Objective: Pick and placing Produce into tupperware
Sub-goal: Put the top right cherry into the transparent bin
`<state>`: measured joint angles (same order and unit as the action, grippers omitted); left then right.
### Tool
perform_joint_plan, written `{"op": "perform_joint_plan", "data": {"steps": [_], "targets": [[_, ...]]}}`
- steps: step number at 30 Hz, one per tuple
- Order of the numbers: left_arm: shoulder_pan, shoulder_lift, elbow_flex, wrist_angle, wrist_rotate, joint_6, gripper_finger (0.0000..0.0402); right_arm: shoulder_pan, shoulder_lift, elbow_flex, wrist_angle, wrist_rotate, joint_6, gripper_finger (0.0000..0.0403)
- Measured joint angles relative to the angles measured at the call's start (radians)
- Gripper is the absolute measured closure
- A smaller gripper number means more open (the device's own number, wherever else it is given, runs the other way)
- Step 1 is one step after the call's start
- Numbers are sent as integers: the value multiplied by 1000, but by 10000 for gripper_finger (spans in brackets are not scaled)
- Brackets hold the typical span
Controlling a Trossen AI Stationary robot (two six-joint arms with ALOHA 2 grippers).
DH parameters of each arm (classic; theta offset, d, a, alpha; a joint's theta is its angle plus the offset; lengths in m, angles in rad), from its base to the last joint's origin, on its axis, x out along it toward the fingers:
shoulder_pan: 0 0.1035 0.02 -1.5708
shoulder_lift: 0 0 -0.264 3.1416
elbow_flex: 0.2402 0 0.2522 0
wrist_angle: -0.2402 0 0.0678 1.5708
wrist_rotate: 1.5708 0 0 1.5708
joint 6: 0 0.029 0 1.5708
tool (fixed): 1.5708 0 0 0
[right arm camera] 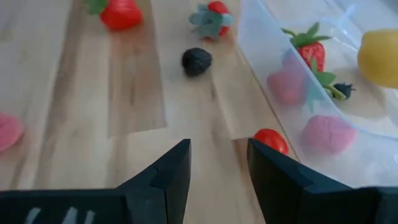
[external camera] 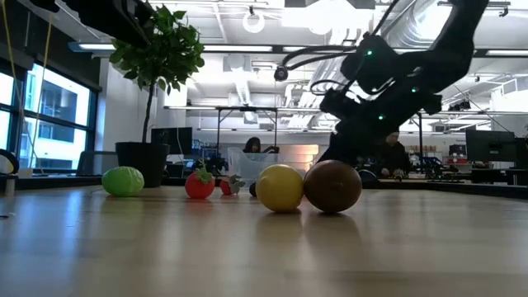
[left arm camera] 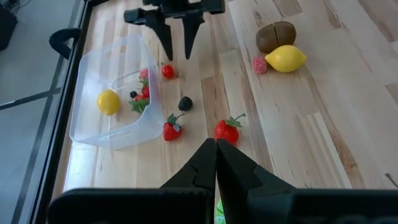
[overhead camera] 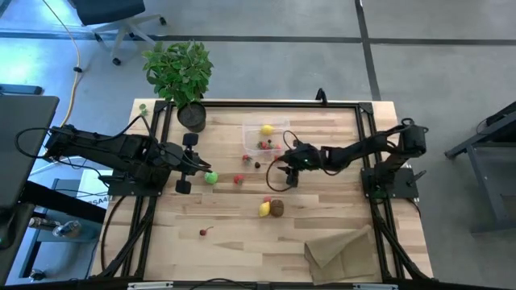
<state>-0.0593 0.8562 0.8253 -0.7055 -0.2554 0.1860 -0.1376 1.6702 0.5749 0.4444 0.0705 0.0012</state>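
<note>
Part of a printed label shows by the left arm's base in the high view; faint marks on equipment cannot be read.

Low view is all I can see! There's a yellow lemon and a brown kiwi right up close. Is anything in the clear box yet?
Observer: Yes. The tupperware already holds another lemon and some small berries.
Operator: Where's the right pincer?
Observer: The right pincer is open, over the table just outside the tupperware, near a small red berry.
Operator: And the left one?
Observer: The left pincer is shut with nothing in it, close to the lime.
</note>
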Motion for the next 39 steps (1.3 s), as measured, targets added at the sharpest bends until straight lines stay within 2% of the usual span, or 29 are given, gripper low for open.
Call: {"op": "perform_joint_plan", "data": {"steps": [9, 26, 39], "targets": [[0, 0, 0, 0, 0, 0, 399, -20, 13, 15, -11, 43, 21, 253], [0, 0, 0, 0, 0, 0, 399, -59, 18, 15, -13, 27, 35, 253], [0, 0, 0, 0, 0, 0, 399, -61, 51, 16, 39, 34, 59, 222]]}}
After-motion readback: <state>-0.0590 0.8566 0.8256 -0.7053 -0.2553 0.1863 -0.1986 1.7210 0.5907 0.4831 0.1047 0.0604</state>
